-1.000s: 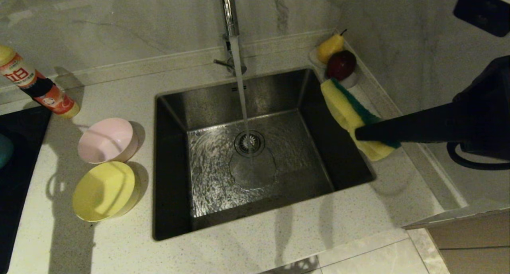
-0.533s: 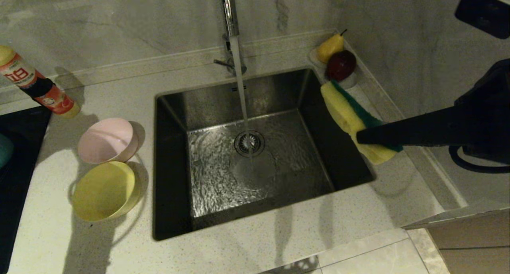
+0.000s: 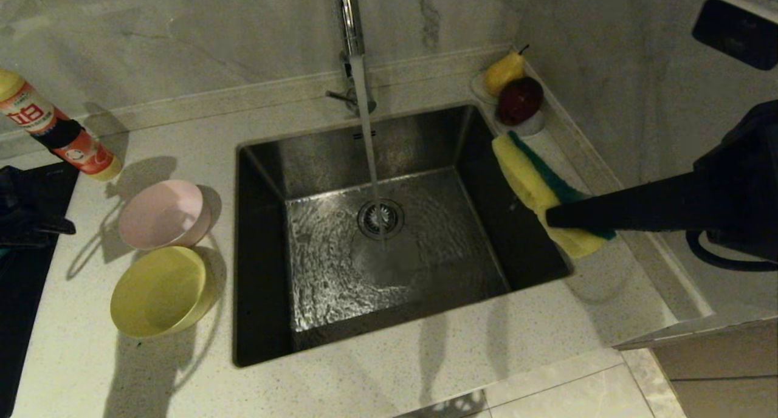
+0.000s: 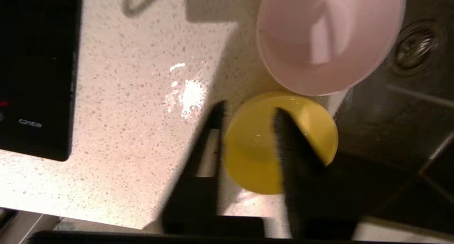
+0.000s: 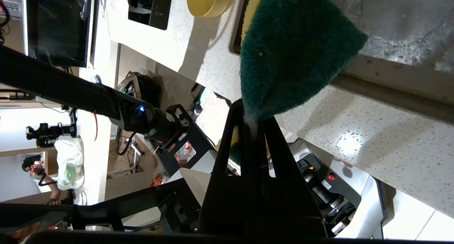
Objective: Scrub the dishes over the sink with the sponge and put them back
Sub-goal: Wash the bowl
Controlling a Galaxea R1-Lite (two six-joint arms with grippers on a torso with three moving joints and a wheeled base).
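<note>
Two of the dishes, a pale pink bowl point(image 3: 164, 214) and a yellow bowl point(image 3: 159, 290), stand on the counter left of the sink point(image 3: 267, 175). Water runs from the tap point(image 3: 349, 17) onto the drain point(image 3: 381, 219). My left arm point(image 3: 30, 211) reaches in at the far left, apart from both bowls. In the left wrist view its gripper point(image 4: 248, 112) is open and empty, with the yellow bowl point(image 4: 252, 155) and pink bowl point(image 4: 319, 42) beyond it. My right gripper point(image 3: 550, 214) is shut on the sponge point(image 3: 532, 178) over the sink's right rim, green face point(image 5: 294, 49) towards the wrist.
A red and white bottle point(image 3: 58, 132) stands at the back left. A black hob point(image 3: 24, 284) fills the left edge. A small dish with a pear point(image 3: 503, 71) and an apple point(image 3: 520, 99) sits in the back right corner, against the marble wall.
My left arm has come into the head view at the left edge, and its shadow has shifted over the bowls. The right gripper and sponge have moved slightly.
</note>
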